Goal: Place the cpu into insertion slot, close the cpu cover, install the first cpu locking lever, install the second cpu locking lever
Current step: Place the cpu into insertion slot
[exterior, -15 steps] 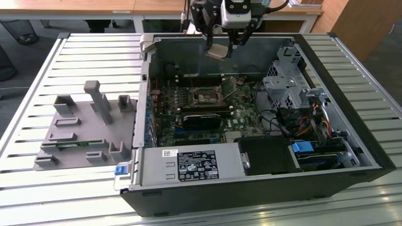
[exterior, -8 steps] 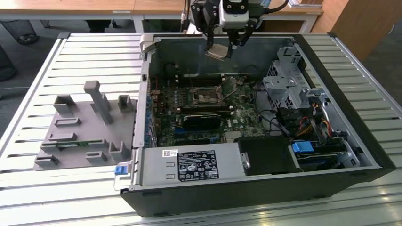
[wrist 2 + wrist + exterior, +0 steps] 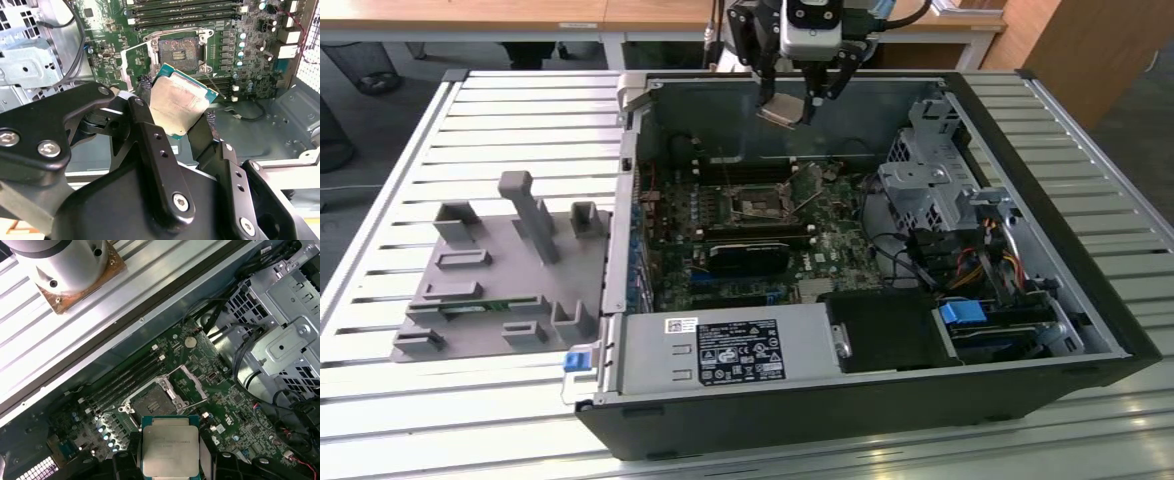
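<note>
Cpu held above the open case, not yet at the socket
Gripper (image 3: 790, 106) is closed on the cpu (image 3: 783, 110), fingers pinching two opposite edges; the chip hangs slightly tilted, high over the case (image 3: 1067, 300) and well apart from the insertion slot (image 3: 758, 207). The slot is bare; the cpu cover (image 3: 196, 381) seems swung open beside it, though the angle is poor. Judgement: centre over the slot, level the chip, square its corners to the rim, descend straight without sliding

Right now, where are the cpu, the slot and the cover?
cpu (image 3: 171, 445): first wrist view, middle of its metal face.
slot (image 3: 153, 401): first wrist view, dark centre.
cover (image 3: 195, 381): first wrist view, frame bar.
</note>
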`<state>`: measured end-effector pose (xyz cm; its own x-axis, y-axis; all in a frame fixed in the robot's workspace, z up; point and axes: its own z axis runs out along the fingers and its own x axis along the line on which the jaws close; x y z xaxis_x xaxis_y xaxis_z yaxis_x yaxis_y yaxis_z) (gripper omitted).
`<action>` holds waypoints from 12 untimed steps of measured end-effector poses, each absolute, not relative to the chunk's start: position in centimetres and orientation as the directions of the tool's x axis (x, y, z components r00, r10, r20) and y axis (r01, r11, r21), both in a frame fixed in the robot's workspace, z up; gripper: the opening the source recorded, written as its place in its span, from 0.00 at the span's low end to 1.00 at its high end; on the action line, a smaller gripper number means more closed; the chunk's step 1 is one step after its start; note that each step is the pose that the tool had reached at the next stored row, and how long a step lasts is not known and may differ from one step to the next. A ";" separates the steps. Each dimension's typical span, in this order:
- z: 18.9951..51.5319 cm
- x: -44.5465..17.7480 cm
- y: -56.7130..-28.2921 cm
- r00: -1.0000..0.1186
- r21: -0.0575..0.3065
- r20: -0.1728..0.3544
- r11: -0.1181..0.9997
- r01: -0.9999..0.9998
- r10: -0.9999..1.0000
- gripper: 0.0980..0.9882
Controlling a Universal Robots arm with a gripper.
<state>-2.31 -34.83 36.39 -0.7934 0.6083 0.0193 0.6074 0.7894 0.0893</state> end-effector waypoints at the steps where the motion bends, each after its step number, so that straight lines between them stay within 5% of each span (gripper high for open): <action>1: 36.4 -2.3 -34.8 -0.788 0.089 0.019 0.784 0.614 0.615 0.50; 12: 36.4 -2.3 -34.8 -0.730 0.089 0.019 0.726 0.682 0.683 0.50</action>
<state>-2.31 -34.82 36.38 -0.7298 0.6834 0.0193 0.6820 0.7258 0.0893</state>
